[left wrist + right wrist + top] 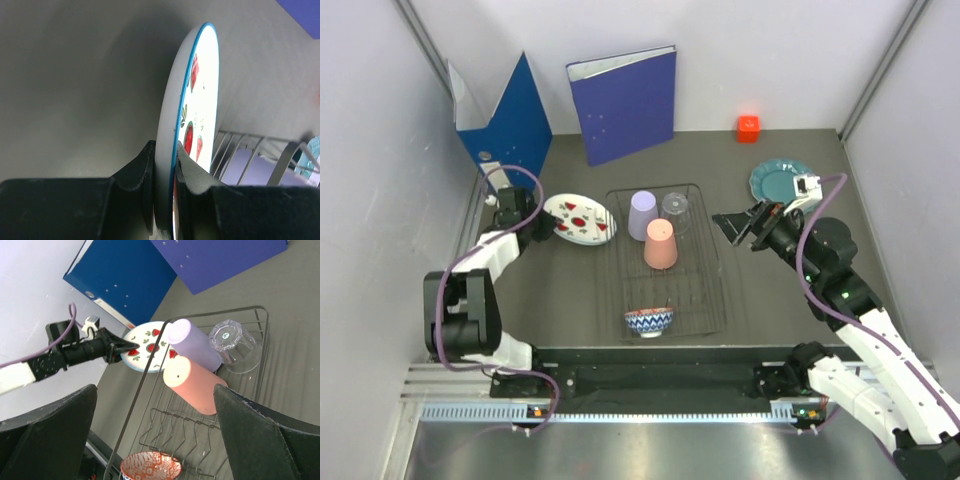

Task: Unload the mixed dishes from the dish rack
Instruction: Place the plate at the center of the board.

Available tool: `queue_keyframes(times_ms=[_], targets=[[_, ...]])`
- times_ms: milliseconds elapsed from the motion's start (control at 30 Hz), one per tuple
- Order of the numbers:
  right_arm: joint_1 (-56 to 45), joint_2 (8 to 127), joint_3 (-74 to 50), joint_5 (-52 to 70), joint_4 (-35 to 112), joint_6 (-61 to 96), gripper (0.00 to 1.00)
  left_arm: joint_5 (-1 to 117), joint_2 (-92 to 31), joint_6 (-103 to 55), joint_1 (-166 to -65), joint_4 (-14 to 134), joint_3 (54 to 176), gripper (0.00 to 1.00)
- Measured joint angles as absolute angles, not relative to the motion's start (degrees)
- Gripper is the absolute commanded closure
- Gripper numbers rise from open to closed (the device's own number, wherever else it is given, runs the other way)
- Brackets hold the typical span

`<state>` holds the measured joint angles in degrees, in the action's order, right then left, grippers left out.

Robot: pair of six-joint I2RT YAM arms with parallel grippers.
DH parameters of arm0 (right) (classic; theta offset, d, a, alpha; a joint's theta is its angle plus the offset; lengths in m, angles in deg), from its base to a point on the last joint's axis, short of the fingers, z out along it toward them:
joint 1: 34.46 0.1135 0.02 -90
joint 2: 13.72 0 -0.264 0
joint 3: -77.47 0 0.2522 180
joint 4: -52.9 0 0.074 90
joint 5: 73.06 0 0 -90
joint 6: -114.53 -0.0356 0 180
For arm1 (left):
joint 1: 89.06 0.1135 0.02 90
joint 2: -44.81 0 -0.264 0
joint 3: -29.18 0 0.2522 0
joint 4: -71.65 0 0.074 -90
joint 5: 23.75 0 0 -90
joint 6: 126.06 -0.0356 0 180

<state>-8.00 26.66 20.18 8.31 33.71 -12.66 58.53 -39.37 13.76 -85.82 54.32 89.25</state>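
While the left end effector (544,222) clamps the white plate (582,220) by its rim (just left of the dish rack (692,290)), the right end effector (738,230) gapes wide. It hangs right of the rack.

Top view steeply down from behind; wrist views, left very close, both onto the dish rack (695,285)

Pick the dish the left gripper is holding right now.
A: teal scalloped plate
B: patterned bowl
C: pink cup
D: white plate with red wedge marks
D: in the left wrist view the left gripper has its jaws closed on the rim of the white plate with red wedge marks.
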Motion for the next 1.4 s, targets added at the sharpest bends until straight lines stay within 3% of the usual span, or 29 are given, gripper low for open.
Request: queue_keyframes(times_ms=[233,767,1333,1400], targets=[[-8.0,26.7,20.3,8.3,33.6,-12.6,0.00,58.9,-45.4,13.4,-85.8,49.6,96.9,1.00],[-8.0,26.7,23.1,8.2,33.4,-12.5,0.00,53.8,-41.7,11.4,-83.1,53.2,90.4,1.00],[-8.0,26.0,25.0,7.8,34.5,-12.7,0.00,52.3,-42.0,9.6,-77.2,46.3,92.8,1.00],[-8.0,26.0,25.0,7.8,34.5,-12.7,0.00,51.6,-42.7,9.6,-76.8,46.3,92.9,0.95]])
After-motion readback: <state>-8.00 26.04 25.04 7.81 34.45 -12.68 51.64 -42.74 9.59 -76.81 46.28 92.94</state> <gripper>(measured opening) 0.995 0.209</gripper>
